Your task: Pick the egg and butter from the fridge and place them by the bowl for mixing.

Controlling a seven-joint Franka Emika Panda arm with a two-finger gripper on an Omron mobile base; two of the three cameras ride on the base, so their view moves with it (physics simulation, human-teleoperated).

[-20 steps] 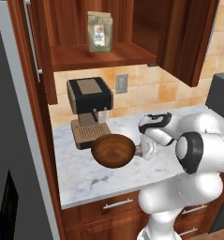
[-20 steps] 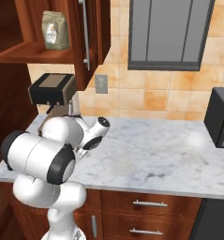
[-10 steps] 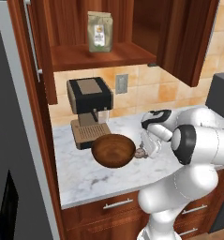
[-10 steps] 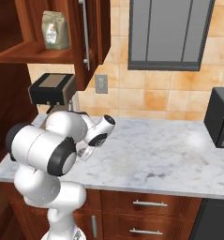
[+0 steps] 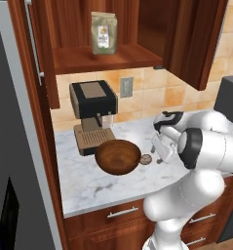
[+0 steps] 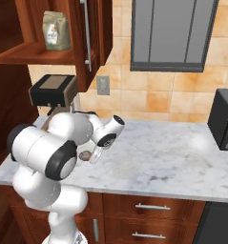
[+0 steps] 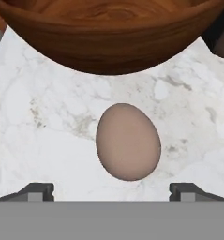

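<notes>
Marble counter (image 5: pixel 88 180) carries the coffee machine (image 5: pixel 92 116) at the far left; wooden bowl (image 5: pixel 118 156) sits just in front of it; gripper (image 7: pixel 111 190) hangs low just right of the bowl, jaws spread wide, nothing held; egg (image 7: pixel 128 141) lies on the marble between bowl and fingertips (image 7: pixel 36 191), centred in the gap, clear of both tips.

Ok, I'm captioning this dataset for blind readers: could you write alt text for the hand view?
A small brown oval egg lies on the white marble counter, just short of a round, dark reddish-brown wooden bowl and not touching it. The open gripper has its two dark fingertips spread wide on either side of the egg, clear of it.
</notes>
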